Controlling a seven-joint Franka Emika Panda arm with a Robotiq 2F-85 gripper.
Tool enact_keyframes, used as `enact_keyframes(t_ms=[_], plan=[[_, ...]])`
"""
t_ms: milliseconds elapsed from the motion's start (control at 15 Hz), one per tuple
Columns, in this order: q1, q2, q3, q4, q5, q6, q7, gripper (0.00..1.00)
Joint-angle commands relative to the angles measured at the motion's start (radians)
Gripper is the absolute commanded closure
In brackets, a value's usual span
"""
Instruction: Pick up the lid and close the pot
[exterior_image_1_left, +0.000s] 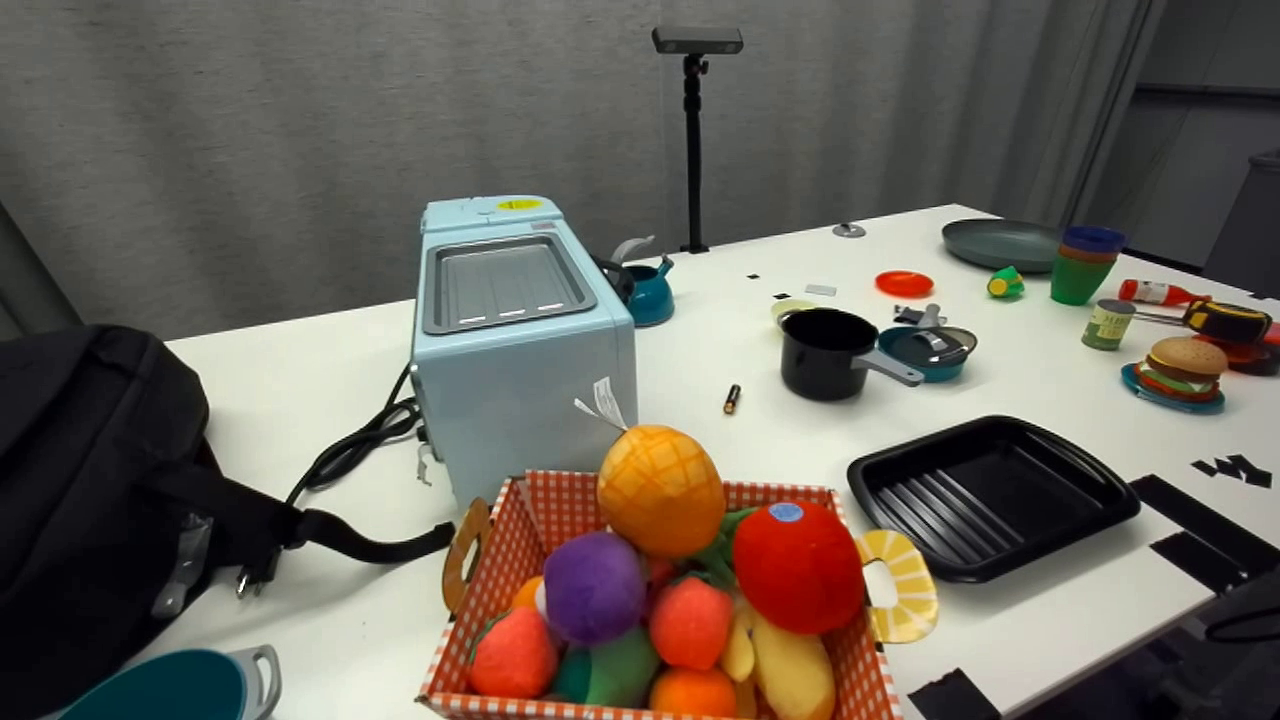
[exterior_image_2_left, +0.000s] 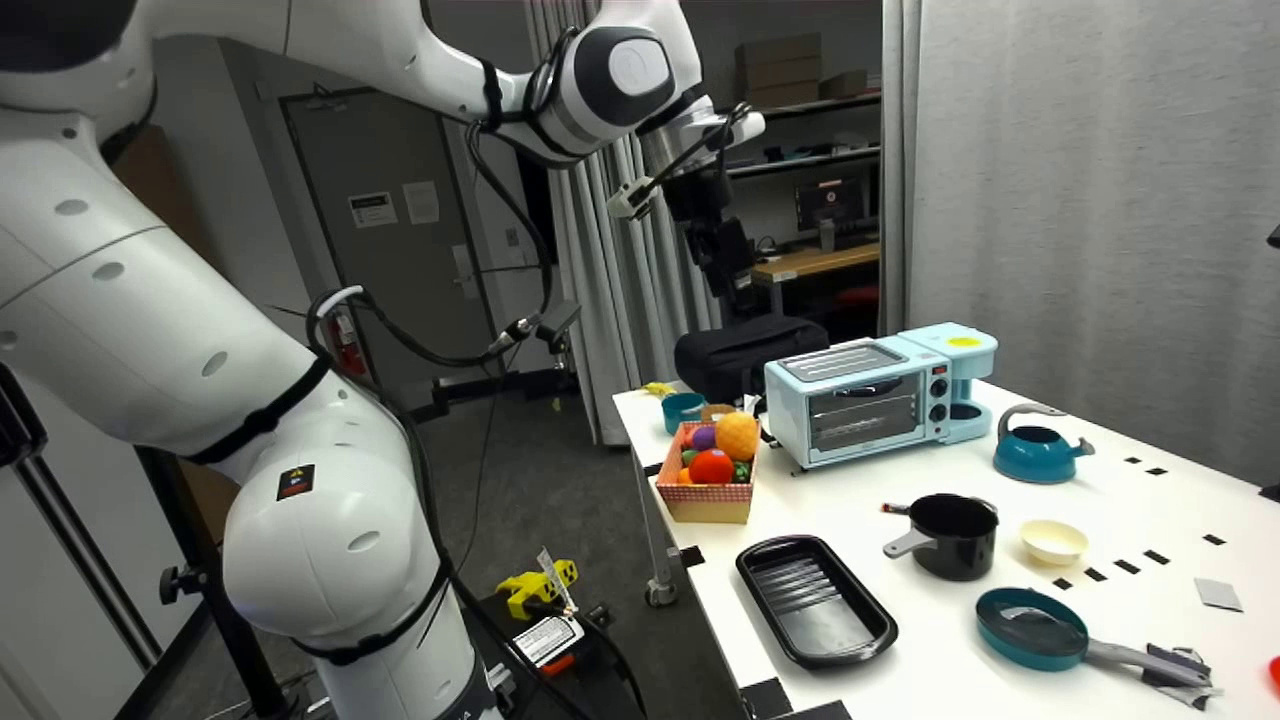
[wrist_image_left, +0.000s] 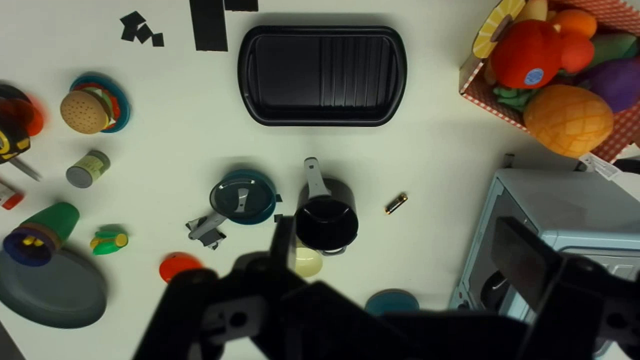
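The lid (wrist_image_left: 229, 196) on the pan (wrist_image_left: 257, 218), the pot (wrist_image_left: 327, 220) uncovered, the gripper (wrist_image_left: 396, 227) spread

In the wrist view, the gripper has its two fingers wide apart. The lid lies upon the blue pan and goes a little past its rim. The pot stands upright near them, its mouth facing up, and a cream bowl (wrist_image_left: 308, 262) is just beside it. Among the stacked cups (wrist_image_left: 59, 220), the blue one contains small yellow pieces (wrist_image_left: 32, 241).

In an exterior view, the checkered basket (exterior_image_1_left: 560, 497) is filled with toy fruits (exterior_image_1_left: 800, 570): red, purple, orange and yellow. The ridged black tray (exterior_image_1_left: 1045, 485) is near this basket, on the white table (exterior_image_1_left: 690, 360). A toy hamburger (exterior_image_1_left: 1182, 362) sits on a blue plate (exterior_image_1_left: 1170, 402). A battery (exterior_image_1_left: 732, 399) lies between the pot and the light-blue oven (exterior_image_1_left: 530, 400), and a grey curtain (exterior_image_1_left: 330, 140) hangs behind.

In an exterior view, the white arm (exterior_image_2_left: 310, 520) holds the gripper in the air, well apart from the pot; from here I cannot tell how the fingers stand. A blue kettle (exterior_image_2_left: 1040, 454) is near the oven. The room beyond shows a grey door (exterior_image_2_left: 400, 310) and shelves (exterior_image_2_left: 800, 162) with boxes (exterior_image_2_left: 780, 65).
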Motion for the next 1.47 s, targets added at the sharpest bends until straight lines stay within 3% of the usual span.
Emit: enact_keyframes(t_ms=[0,867,1400], plan=[[0.03,0.032,-0.008,0.024,-0.018,-0.004,0.035,0.0],[0.029,0.083,-0.016,0.065,-0.025,-0.01,0.047,0.0],[-0.017,0.224,-0.077,0.084,-0.155,0.073,0.129,0.0]])
